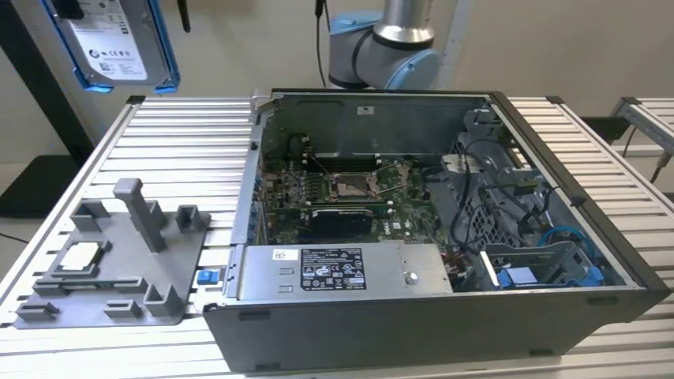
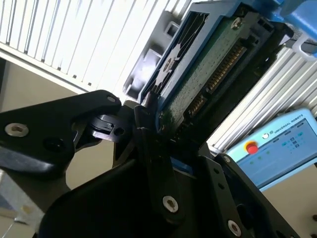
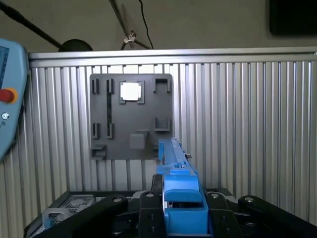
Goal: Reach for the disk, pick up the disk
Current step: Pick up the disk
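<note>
**Disk aloft, clamped in the pincer**

Holds the disk (image 1: 116,43) high at the exterior view's upper left, well above the slatted aluminium table (image 1: 179,126) and well apart from the open computer case (image 1: 421,332). Hangs label side toward that camera, with the blue bracket frame running down both long edges.

In the second wrist view, gripper (image 2: 163,124) drawn in narrow on one end of the drive, black jaws pressed against it beside the green circuit-board face and its connector row. In the first wrist view, seen edge-on: blue frame standing up between the black gripper links, above the grey fixture plate (image 3: 131,116) lying flat on the table below. In one pocket of that plate, a small square silver chip (image 3: 130,91). Off to one side, a teach pendant (image 2: 277,144) with a red stop button.

Inside the case, in the exterior view: motherboard (image 1: 337,189) with CPU socket (image 1: 351,186) at its middle, grey power supply box (image 1: 337,272) along the near wall, blue drive cage (image 1: 537,272) in the near corner on the exterior view's right. Behind the case, a joint of the arm.
</note>
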`<state>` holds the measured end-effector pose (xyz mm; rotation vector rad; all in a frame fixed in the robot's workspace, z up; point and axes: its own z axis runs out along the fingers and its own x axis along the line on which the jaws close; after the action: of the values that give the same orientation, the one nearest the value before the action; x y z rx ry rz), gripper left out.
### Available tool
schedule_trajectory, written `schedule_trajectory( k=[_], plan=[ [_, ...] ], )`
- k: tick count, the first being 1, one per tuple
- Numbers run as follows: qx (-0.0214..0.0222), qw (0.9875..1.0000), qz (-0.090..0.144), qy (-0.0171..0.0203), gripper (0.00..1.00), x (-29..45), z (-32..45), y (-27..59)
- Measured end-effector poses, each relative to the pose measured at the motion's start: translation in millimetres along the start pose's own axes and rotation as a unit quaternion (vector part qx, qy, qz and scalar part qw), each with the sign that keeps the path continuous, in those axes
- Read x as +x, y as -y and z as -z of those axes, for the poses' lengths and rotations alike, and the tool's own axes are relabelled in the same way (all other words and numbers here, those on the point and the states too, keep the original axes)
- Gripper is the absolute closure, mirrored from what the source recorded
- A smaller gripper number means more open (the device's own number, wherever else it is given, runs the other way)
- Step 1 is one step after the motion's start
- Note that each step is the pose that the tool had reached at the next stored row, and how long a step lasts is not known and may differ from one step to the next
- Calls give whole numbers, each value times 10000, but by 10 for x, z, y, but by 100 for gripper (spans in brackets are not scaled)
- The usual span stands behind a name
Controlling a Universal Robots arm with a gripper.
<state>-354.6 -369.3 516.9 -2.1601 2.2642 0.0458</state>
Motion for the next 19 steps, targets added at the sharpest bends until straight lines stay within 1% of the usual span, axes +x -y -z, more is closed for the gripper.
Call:
schedule_trajectory(
  k=[5,8,19],
  plan=[
    [0,10000,0,0,100,-4,1,79],
    [0,10000,0,0,100,-7,2,144],
    [0,10000,0,0,100,-21,5,436]
  ],
)
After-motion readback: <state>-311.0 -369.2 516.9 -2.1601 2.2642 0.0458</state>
